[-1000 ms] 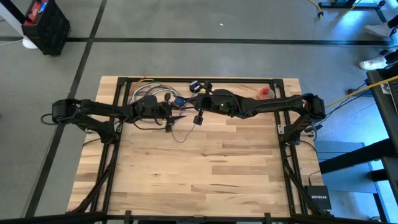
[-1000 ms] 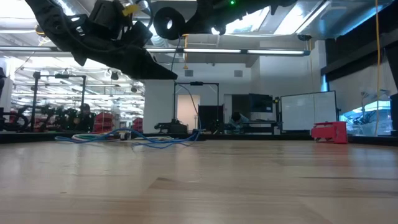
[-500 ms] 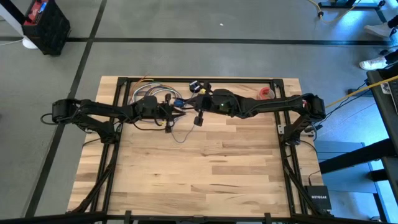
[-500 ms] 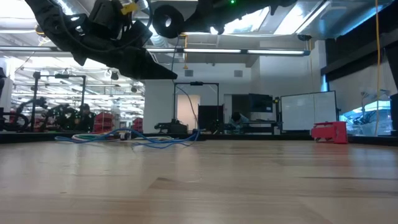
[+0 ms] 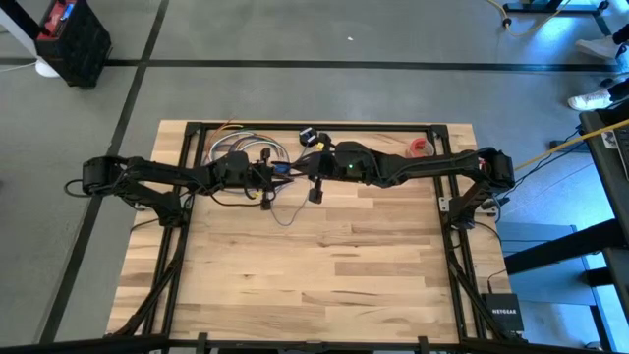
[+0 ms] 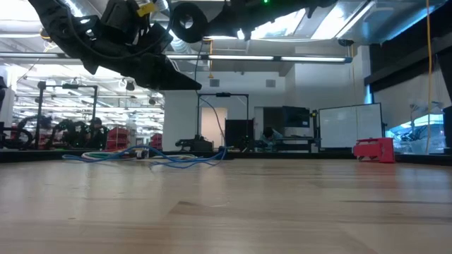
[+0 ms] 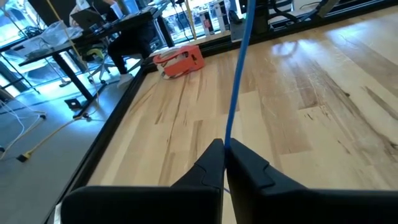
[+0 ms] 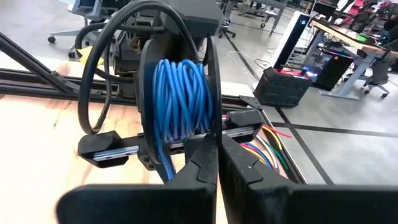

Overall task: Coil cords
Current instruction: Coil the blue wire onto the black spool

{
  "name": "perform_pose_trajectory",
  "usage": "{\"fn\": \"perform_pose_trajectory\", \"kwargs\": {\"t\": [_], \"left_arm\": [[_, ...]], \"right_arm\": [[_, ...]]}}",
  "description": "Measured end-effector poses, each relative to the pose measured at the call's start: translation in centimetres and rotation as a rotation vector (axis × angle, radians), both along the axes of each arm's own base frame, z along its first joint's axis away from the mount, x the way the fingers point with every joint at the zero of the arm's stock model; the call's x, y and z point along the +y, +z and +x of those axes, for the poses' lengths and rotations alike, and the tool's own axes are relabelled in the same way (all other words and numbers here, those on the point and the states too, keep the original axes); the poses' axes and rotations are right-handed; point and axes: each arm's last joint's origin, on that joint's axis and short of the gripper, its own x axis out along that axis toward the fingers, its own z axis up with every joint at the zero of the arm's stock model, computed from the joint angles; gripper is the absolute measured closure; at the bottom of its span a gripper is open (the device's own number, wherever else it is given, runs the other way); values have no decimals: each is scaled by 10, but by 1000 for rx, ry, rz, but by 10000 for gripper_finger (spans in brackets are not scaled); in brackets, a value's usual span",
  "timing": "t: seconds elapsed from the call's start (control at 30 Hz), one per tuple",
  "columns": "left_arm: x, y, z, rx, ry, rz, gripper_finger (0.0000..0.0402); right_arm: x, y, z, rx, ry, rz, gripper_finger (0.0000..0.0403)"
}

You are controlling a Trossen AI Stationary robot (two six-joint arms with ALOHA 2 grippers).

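You're working at the back of the tabletop [image 5: 324, 256]: both arms meet there above it. Your right gripper [image 8: 217, 163] is clamped on the one spool [image 8: 180, 93], with many blue turns already wound. Your left gripper [image 7: 224, 163] pinches the single cord [image 7: 239, 68] (a loose loop remains to coil).

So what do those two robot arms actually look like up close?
Both arms are dark, jointed and slim, with black cables looped alongside. The left gripper and right gripper each end in two black wedge-shaped fingers. A small green light glows on the right arm.
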Motion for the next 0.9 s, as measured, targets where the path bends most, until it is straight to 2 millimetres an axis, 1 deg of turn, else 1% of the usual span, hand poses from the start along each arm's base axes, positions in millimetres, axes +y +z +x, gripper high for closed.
{"fn": "perform_pose_trajectory", "kwargs": {"t": [0.23, 0.8, 0.9], "left_arm": [[0, 0, 0, -2, 0, 0, 399], [0, 1, 0, -8, 2, -6, 400], [2, -1, -1, 15, 68, 4, 400]], "right_arm": [[-1, 0, 0, 0, -38, -8, 397], [-2, -3, 2, 0, -43, -19, 397], [-2, -5, 2, 10, -72, -28, 397]]}}
